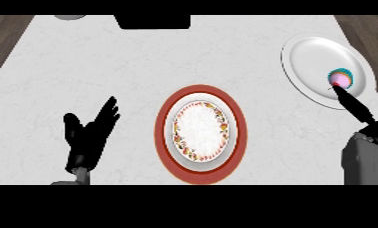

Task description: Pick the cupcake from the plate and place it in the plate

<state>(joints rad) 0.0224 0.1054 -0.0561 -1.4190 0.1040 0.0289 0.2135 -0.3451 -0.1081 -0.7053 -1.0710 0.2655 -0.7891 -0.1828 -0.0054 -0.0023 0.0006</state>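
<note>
Near the counter's right edge, the right hand (356, 106) stretches up from its grey forearm with straight black fingers, the tips touching the near side of the cupcake (342, 78) — nothing is curled round it. That cupcake, pink on top with a teal wrapper, sits on the right part of a plain white plate (310, 57) lying in the counter's far right corner. Toward the middle of the counter (111, 57), close to its near edge, lies a second plate with a red rim (235, 122) and a floral ring round a white centre. Close to the near left corner, the left hand (88, 134) rests open, fingers straight and spread, holding nothing — well apart from both plates.
</note>
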